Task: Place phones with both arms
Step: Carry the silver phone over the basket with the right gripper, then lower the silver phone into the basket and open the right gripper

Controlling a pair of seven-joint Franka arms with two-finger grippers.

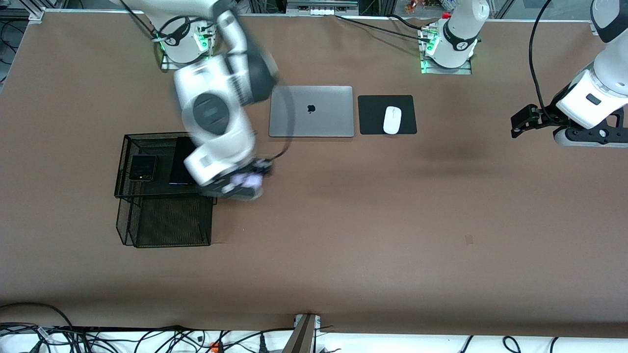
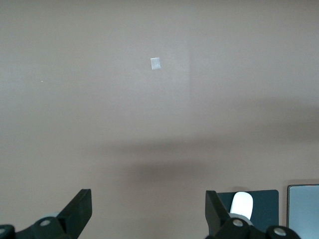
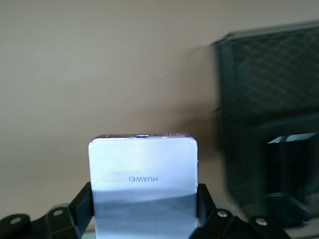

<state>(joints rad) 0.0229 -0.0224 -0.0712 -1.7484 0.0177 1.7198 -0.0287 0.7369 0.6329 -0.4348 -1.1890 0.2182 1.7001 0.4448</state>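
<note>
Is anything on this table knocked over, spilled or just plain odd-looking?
Nothing stands out. Two black phones lie flat in the black mesh tray, the right pincer grips a pale lilac-white flip phone squarely, and the closed silver laptop and white mouse sit neatly.

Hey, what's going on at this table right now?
The right end effector is shut on the pale lilac-white flip phone, beside the black mesh tray. The black flip phone and slim black slab phone already lie in that tray. The left end effector waits open over bare table.
</note>
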